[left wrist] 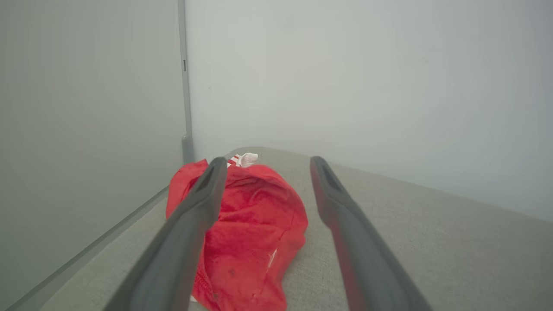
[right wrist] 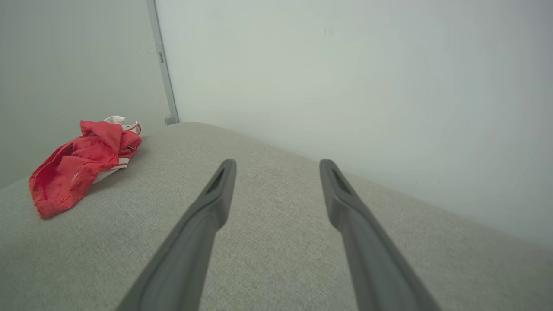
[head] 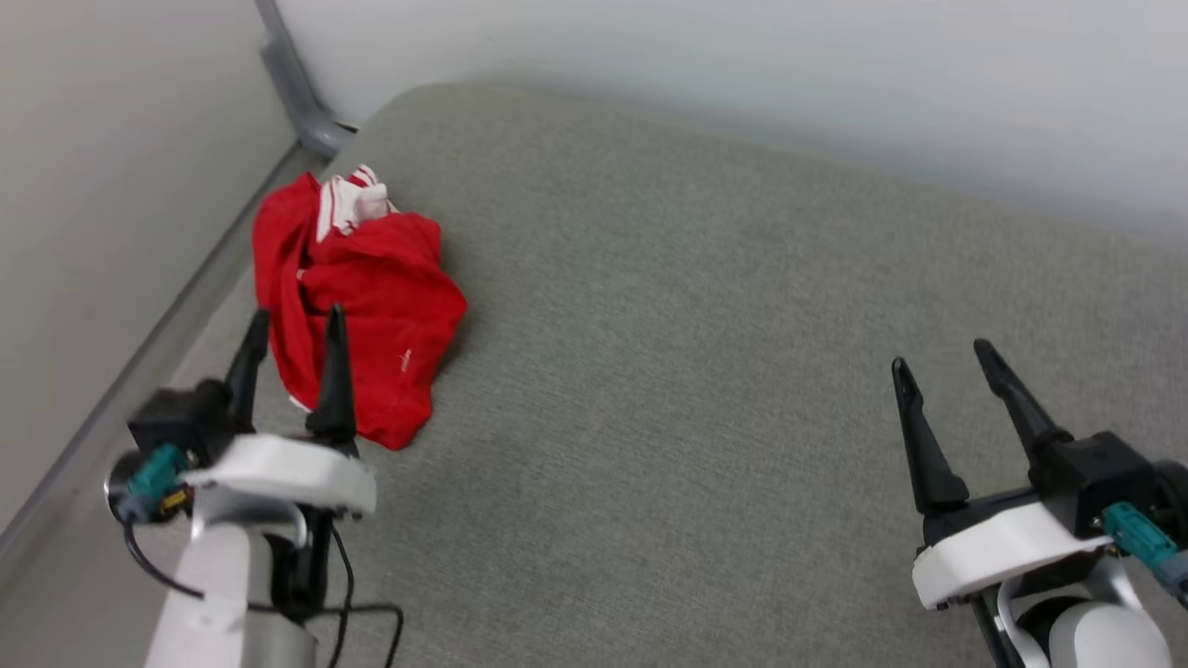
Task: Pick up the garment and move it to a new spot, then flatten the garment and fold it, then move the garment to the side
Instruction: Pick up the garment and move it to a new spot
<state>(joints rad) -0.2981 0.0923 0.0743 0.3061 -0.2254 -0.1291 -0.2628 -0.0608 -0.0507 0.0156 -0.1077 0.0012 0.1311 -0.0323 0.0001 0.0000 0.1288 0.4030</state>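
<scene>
The garment (head: pixel 367 297) is a bright red jersey lying crumpled in a heap near the far left corner of the grey padded surface (head: pixel 705 371), with striped white-and-red trim at its far end. My left gripper (head: pixel 297 314) hovers open just in front of the heap, fingers pointing at it, nothing between them. In the left wrist view the garment (left wrist: pixel 255 233) lies between and beyond the two fingers. My right gripper (head: pixel 939 353) stands open over bare surface at the lower right, far from the garment (right wrist: pixel 82 166).
Pale walls (head: pixel 742 74) close the surface at the back and left. A grey post (head: pixel 297 88) rises in the corner behind the garment. A grey strip (head: pixel 139 362) runs along the left edge.
</scene>
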